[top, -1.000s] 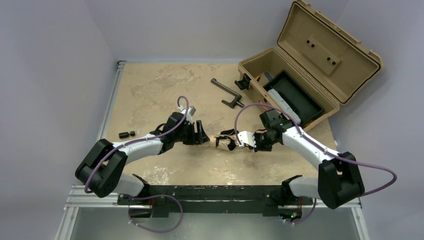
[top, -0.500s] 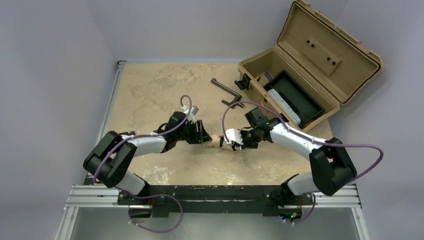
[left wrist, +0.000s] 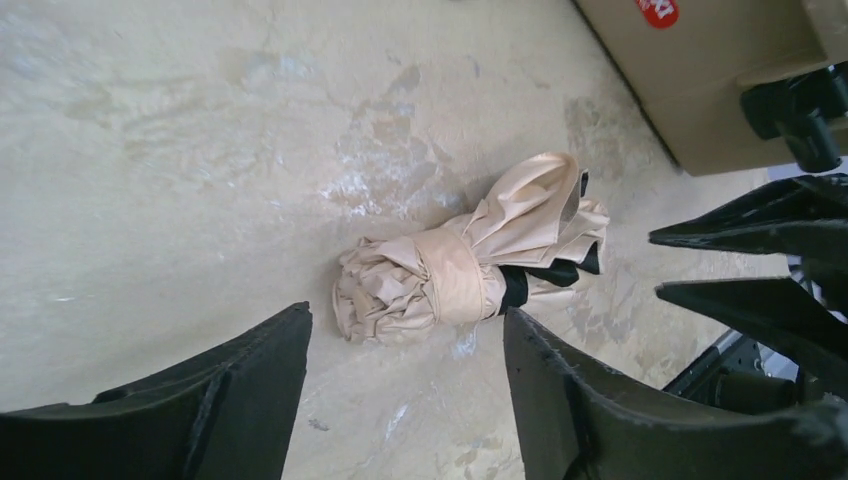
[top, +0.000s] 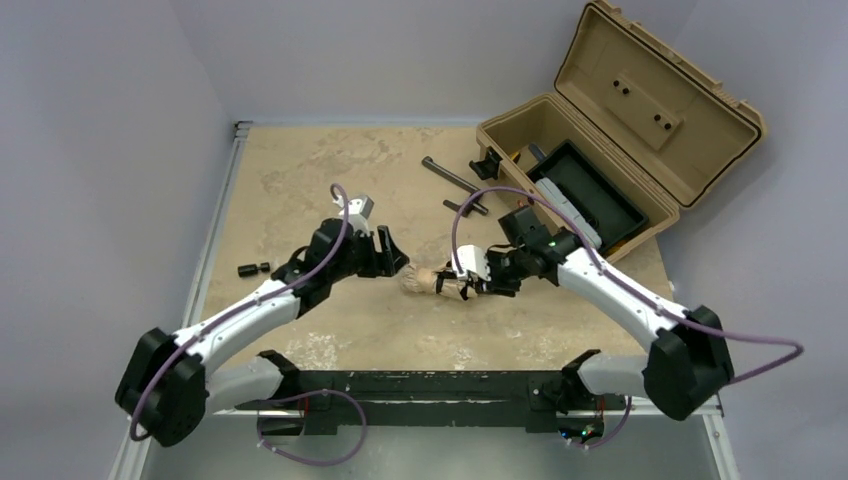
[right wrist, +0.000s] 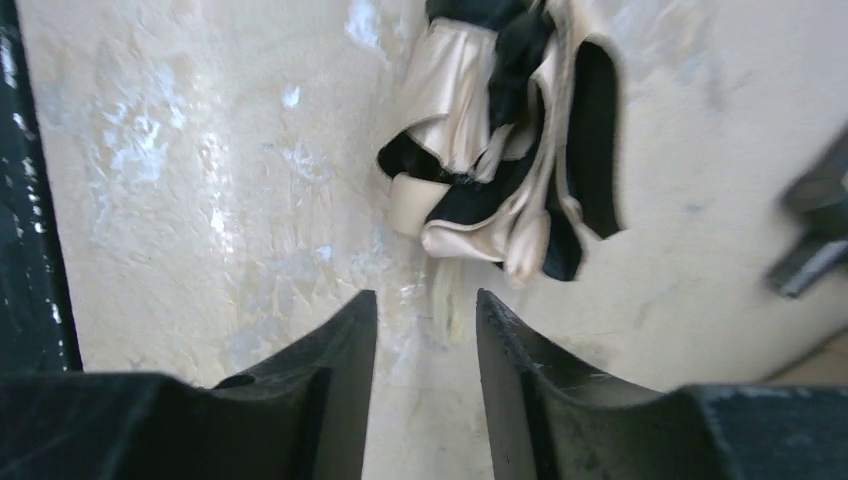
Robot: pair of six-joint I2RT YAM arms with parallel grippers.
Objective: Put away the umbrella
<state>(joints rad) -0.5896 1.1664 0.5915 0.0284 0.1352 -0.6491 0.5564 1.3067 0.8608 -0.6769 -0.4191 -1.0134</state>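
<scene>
The umbrella (top: 424,280) lies folded on the table between my two grippers, beige fabric bundled under a beige band, with black parts at one end. In the left wrist view the umbrella (left wrist: 462,272) rests just beyond my left gripper (left wrist: 405,315), whose jaws stand wide apart around nothing. From above, the left gripper (top: 396,263) sits at the bundle's left end and the right gripper (top: 456,284) at its right end. The right wrist view is blurred: the umbrella (right wrist: 505,150) lies ahead of my right gripper (right wrist: 425,297), which is open, with a pale streak at its tips.
An open tan hard case (top: 507,166) stands at the back right, its lid (top: 655,95) tilted up and a black tray inside. A dark L-shaped bar (top: 456,183) lies in front of it. A small black part (top: 253,268) sits at the left.
My right gripper has opened and let go of the umbrella, which now lies a little further left. The left arm swung its elbow outward, with its gripper still at the umbrella's left end.
</scene>
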